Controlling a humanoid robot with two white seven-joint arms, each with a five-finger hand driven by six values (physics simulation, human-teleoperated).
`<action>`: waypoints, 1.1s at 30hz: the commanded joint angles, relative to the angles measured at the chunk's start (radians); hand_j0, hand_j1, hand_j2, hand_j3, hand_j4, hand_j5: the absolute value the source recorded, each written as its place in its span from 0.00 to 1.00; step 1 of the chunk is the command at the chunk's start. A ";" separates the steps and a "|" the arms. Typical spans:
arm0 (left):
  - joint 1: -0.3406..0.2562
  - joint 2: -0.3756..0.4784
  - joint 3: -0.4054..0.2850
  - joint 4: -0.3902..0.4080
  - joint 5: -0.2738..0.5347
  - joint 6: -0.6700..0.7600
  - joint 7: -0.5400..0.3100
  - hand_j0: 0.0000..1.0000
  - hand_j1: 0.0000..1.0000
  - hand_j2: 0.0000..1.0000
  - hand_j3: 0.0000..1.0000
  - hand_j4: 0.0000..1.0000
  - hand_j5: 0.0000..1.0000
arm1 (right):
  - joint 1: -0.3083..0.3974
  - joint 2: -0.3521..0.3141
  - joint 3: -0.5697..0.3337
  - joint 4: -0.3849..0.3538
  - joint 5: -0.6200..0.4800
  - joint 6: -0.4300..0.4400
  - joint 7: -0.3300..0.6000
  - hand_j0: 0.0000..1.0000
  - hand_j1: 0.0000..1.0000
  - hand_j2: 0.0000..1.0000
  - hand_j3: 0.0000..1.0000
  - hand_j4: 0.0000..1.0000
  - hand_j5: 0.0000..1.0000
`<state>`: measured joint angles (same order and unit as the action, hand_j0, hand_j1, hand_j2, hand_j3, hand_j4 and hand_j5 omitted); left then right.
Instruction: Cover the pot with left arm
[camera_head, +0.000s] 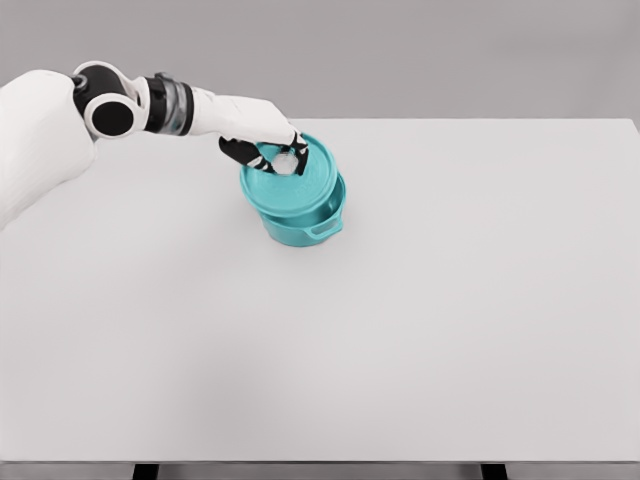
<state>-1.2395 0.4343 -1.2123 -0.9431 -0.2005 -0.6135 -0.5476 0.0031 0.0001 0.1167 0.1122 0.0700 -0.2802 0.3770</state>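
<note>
A single head-mounted view looks down and forward across a white table (420, 330), its near edge at the bottom, far edge against grey wall.

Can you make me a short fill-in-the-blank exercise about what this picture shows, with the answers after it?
1. The round teal lid is gripped at its pale knob by the robot's ____ hand.
2. The lid sits tilted over the round pot, whose colour is ____.
3. The pot stands on a plain ____ table.
4. The arm enters from the picture's ____ side.

Missing words: left; teal; white; left
</note>
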 joint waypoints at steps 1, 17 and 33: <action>0.000 -0.012 -0.007 0.018 0.023 0.003 -0.005 0.53 0.53 0.53 0.53 0.53 0.53 | 0.000 0.000 0.000 0.000 0.001 0.000 0.000 1.00 1.00 1.00 1.00 1.00 1.00; 0.000 -0.040 -0.021 0.043 0.029 0.003 -0.005 0.54 0.54 0.54 0.54 0.54 0.54 | 0.000 0.000 0.000 0.001 0.001 0.000 0.000 1.00 1.00 1.00 1.00 1.00 1.00; 0.000 -0.040 -0.018 0.043 0.027 0.003 -0.006 0.74 0.74 0.74 0.74 0.74 0.74 | 0.000 0.000 0.000 0.000 0.001 0.000 0.000 1.00 1.00 1.00 1.00 1.00 1.00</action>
<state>-1.2395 0.3942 -1.2333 -0.9004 -0.1786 -0.6134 -0.5539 0.0031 0.0001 0.1167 0.1120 0.0700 -0.2802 0.3770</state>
